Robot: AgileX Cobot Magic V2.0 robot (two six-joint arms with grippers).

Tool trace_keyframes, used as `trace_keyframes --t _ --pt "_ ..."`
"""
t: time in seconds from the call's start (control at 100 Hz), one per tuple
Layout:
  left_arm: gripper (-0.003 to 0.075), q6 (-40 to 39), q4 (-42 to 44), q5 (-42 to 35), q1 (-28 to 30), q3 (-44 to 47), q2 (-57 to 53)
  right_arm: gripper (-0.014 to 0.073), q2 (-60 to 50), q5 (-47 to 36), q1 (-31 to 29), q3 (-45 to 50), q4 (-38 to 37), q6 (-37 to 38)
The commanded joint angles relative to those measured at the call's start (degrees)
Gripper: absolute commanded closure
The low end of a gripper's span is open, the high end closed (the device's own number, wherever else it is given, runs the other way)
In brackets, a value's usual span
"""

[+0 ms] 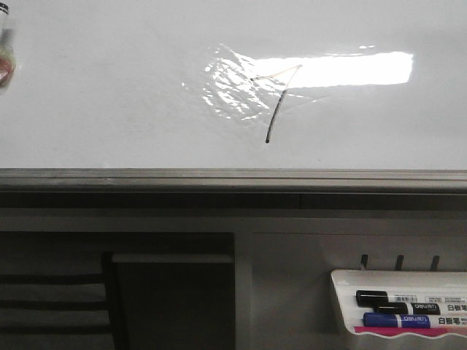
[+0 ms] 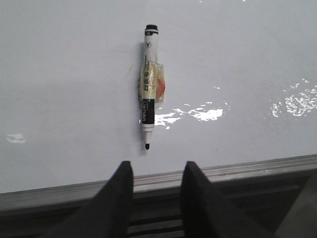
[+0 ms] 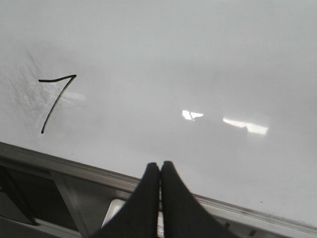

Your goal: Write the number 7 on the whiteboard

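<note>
The whiteboard (image 1: 109,95) lies flat and glossy, with a grey metal edge rail (image 1: 219,179) at its near side. A thin dark number 7 (image 1: 275,109) is drawn on it beside a wrinkled shiny film patch (image 1: 226,87); it also shows in the right wrist view (image 3: 54,101). An uncapped marker (image 2: 148,84) with orange tape lies on the board, tip toward my left gripper (image 2: 157,168), which is open and empty above the rail. My right gripper (image 3: 160,166) is shut and empty over the board's near edge. Neither gripper shows in the front view.
A small white marker tray (image 1: 343,302) hangs below the rail at the right, holding a black marker (image 1: 387,299) and a blue marker (image 1: 398,320). Part of the lying marker shows at the front view's left edge (image 1: 6,62). Dark shelving sits under the board.
</note>
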Motion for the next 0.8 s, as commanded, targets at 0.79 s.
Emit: trace_keyframes --t 0.79 --pt "0.0741 -0.4 -0.5 -5.7 1.0 0.5 -7.7 0.0658 0.0 -5.7 -0.3 0.1 -0.2 0.1"
